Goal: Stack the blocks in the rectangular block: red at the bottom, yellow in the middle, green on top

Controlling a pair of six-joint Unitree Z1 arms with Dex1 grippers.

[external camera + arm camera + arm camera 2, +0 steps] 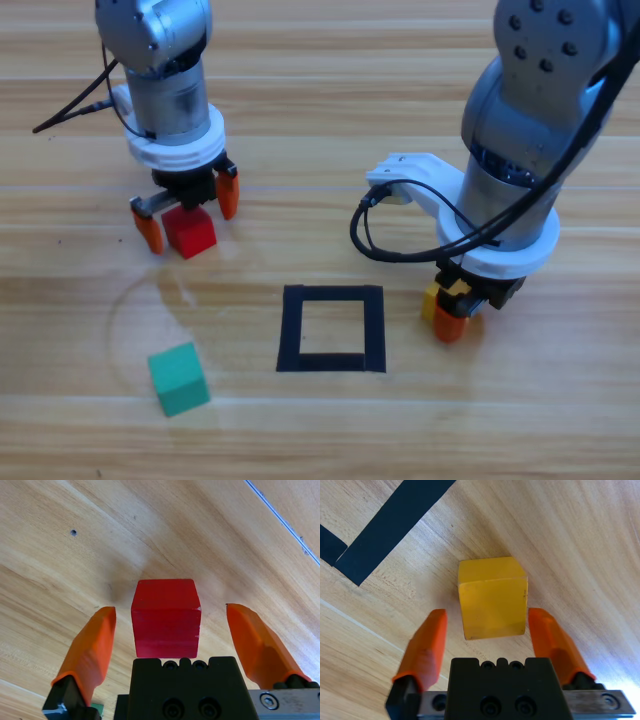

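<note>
The red cube rests on the table at upper left. My left gripper stands over it, open, one orange jaw on each side with gaps showing. The left wrist view shows the red cube between the jaws of the left gripper. The yellow cube sits just right of the black tape rectangle. My right gripper is down around it. In the right wrist view the yellow cube lies between the narrowly open jaws of the right gripper. The green cube lies free at lower left.
Bare wood shows inside the tape outline, a corner of which, as black tape, appears in the right wrist view. The right arm's black cable loops above the rectangle. A faint ring mark lies on the wood near the green cube.
</note>
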